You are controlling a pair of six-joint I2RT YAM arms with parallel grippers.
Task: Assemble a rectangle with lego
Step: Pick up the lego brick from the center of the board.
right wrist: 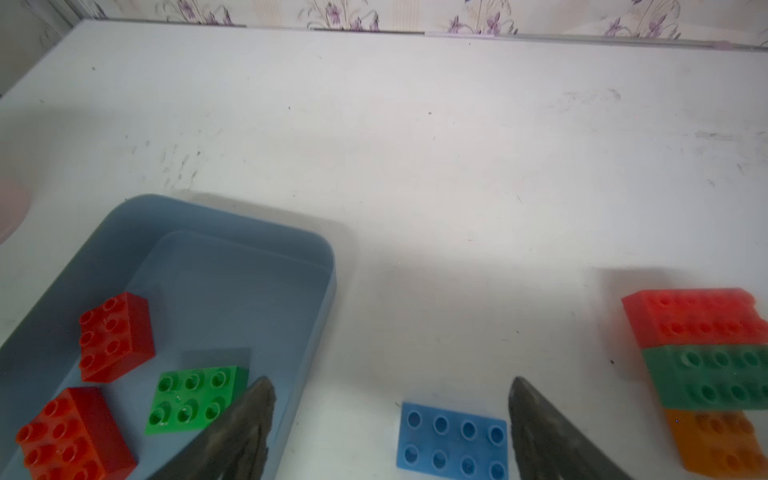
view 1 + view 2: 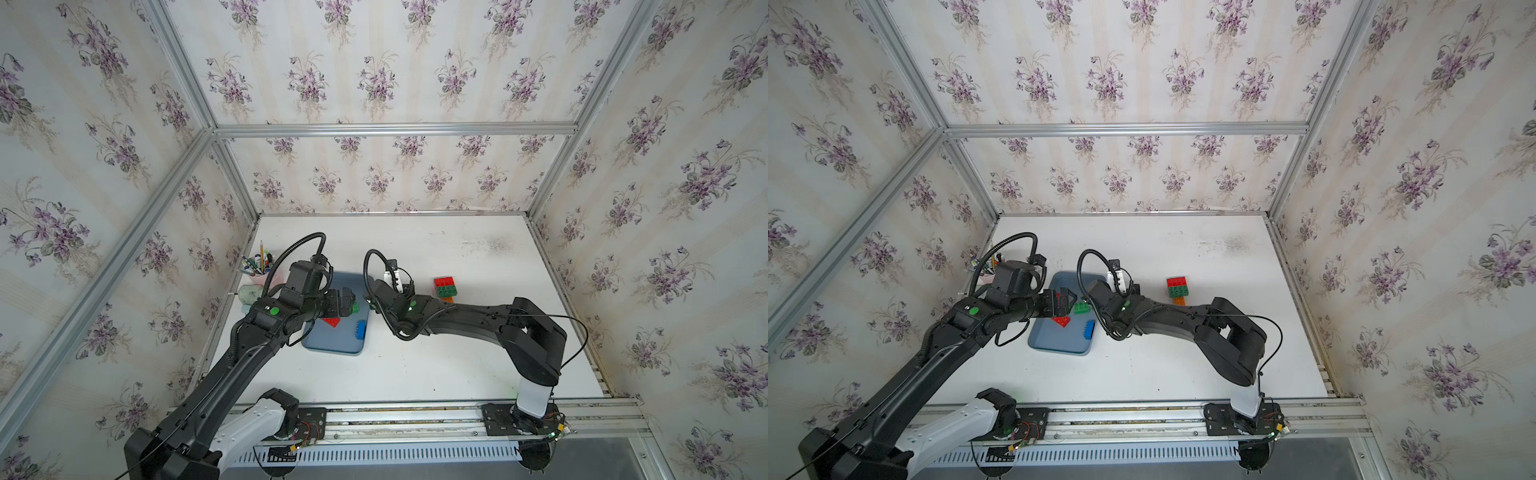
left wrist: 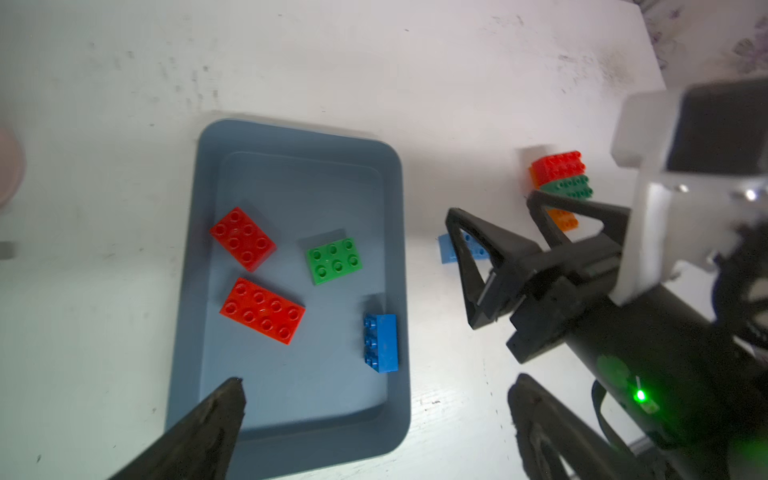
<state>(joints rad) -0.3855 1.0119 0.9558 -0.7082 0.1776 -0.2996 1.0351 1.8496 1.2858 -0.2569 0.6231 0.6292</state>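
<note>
Blue lego brick (image 1: 453,442) on the table below the gaping right claw (image 1: 391,384), seemingly untouched; left claw (image 3: 380,380) gaping, empty.

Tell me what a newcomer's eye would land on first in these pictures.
Bright bricks stand out against the white table. A red, green and orange build sits toward the right arm's side, and loose bricks in red, green and blue lie in a grey-blue tray to its left. Between them, the right claw hangs open over a light-blue brick lying flat on the table.
</note>
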